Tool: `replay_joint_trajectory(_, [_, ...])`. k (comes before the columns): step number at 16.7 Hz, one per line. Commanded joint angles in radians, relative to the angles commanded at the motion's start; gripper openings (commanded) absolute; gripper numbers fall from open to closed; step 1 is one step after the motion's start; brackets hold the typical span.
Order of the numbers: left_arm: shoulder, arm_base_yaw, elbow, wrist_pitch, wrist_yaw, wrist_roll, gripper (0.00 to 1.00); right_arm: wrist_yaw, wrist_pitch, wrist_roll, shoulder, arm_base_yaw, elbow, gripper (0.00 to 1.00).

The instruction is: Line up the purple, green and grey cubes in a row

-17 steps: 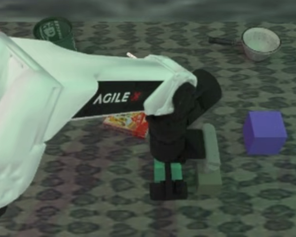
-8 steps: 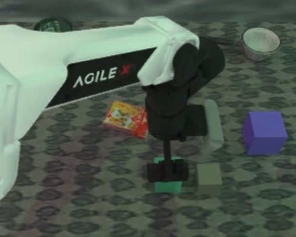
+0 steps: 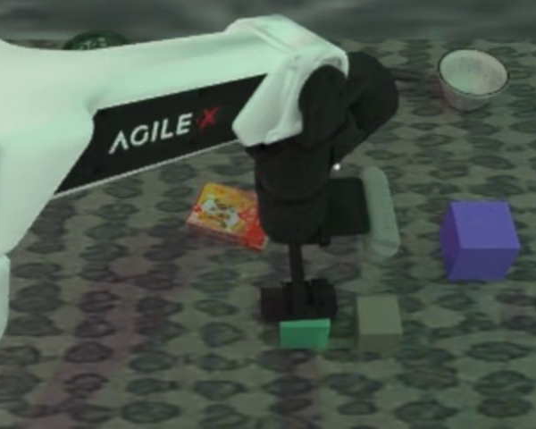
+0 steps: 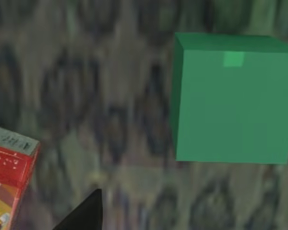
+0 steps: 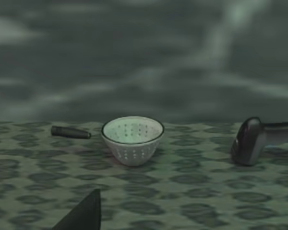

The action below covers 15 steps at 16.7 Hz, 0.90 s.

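Beside the grey cube (image 3: pixel 379 323), your green cube (image 3: pixel 305 333) now sits free on the counter (image 3: pixel 143 357); your left hand (image 3: pixel 298 302) has let go, spread and lifted behind it. Purple cube (image 3: pixel 479 239) waits farther right, unaligned.

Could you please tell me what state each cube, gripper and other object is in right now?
green cube: on the table, released, beside the grey cube
grey cube: on the table, untouched
purple cube: on the table, apart, off to the right
left gripper: open, above the green cube
red-and-yellow box: lying flat
strainer: upright
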Motion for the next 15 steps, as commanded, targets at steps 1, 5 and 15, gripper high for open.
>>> replay_joint_trajectory(1, [-0.031, 0.016, -0.028, 0.018, -0.002, -0.01, 1.0, -0.001, -0.02, 0.005, 0.028, 0.006, 0.028, 1.0])
replay_joint_trajectory(5, [-0.259, 0.129, -0.223, 0.145, -0.013, -0.091, 1.0, -0.002, -0.159, 0.04, 0.245, 0.038, 0.229, 1.0])
replay_joint_trajectory(15, [-1.3, 0.551, -1.083, 0.666, -0.029, -0.448, 1.0, 0.006, -0.699, 0.157, 1.263, 0.153, 0.96, 1.0])
